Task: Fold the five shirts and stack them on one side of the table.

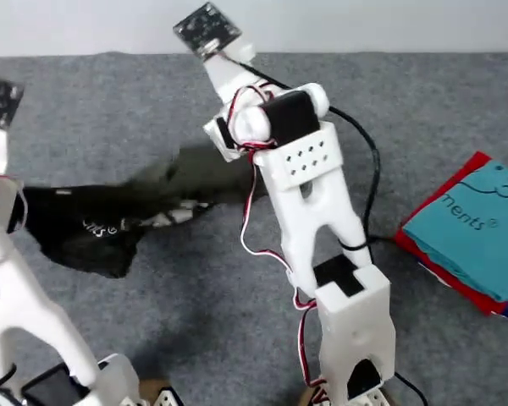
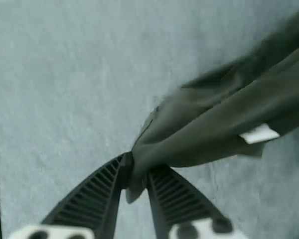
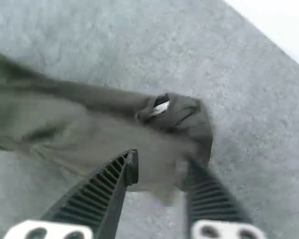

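Note:
A dark shirt (image 1: 93,224) lies stretched across the grey table between the two arms in the high view. My left gripper (image 2: 135,174) is shut on one bunched corner of the dark shirt (image 2: 214,124), well above the table at the left side. My right gripper (image 3: 159,169) is opening to let go of the other end of the dark shirt (image 3: 89,129), with a thick fold of cloth between its fingers; a small white label shows just beyond them. That end looks raised off the table near the middle. A stack of folded shirts (image 1: 474,228), teal on top, rests at the right edge.
The grey table surface (image 1: 423,118) runs bare behind and in front of the stack. The right arm's white links (image 1: 322,220) stand over the table's centre, with cables trailing beside them. The left arm's base (image 1: 59,372) occupies the near left corner.

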Robot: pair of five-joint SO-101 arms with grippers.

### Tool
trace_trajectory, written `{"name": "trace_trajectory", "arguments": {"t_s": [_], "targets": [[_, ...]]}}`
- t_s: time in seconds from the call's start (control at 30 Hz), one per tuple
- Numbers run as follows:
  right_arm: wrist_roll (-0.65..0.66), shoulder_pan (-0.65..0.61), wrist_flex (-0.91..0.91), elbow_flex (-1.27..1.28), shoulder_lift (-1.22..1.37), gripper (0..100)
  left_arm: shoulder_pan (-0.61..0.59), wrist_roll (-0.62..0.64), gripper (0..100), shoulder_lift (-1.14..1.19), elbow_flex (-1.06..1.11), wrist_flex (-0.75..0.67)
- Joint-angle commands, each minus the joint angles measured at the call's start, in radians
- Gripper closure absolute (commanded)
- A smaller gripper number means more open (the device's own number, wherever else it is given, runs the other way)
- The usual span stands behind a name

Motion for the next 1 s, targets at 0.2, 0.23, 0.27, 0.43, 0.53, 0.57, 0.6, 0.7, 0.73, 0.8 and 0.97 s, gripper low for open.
{"name": "trace_trajectory", "arguments": {"t_s": [0.2, 0.23, 0.27, 0.43, 0.53, 0.57, 0.6, 0.7, 0.73, 0.8, 0.97], "targets": [[-0.206, 0.004, 0.031, 0.057, 0.073, 74.5, -0.054, -0.034, 99, -0.029, 0.15, -0.132], [-0.227, 0.004, 0.033, 0.058, 0.102, 74.5, -0.054, -0.034, 99, -0.025, 0.163, -0.143], [-0.245, 0.001, 0.035, 0.058, 0.13, 74.5, -0.054, -0.034, 99, -0.025, 0.182, -0.157], [-0.292, -0.059, 0.039, 0.061, 0.216, 74.7, -0.052, -0.034, 99, -0.025, 0.321, -0.27], [-0.29, -0.11, 0.039, 0.061, 0.222, 76.5, -0.052, -0.035, 99, -0.025, 0.412, -0.351], [-0.29, -0.124, 0.039, 0.074, 0.217, 79.0, -0.052, -0.035, 99, -0.025, 0.438, -0.376], [-0.285, -0.137, 0.039, 0.091, 0.213, 81.7, -0.052, -0.035, 99, -0.025, 0.461, -0.397], [-0.239, -0.166, 0.041, 0.181, 0.163, 85.8, -0.052, -0.035, 99, -0.025, 0.513, -0.448], [-0.236, -0.173, 0.041, 0.222, 0.14, 85.7, -0.052, -0.035, 99, -0.025, 0.526, -0.457], [-0.236, -0.18, 0.041, 0.307, 0.094, 84.2, -0.052, -0.035, 99, -0.025, 0.542, -0.471], [-0.241, -0.188, 0.041, 0.465, 0.018, 83.8, -0.052, -0.035, 99, -0.025, 0.564, -0.505]]}}
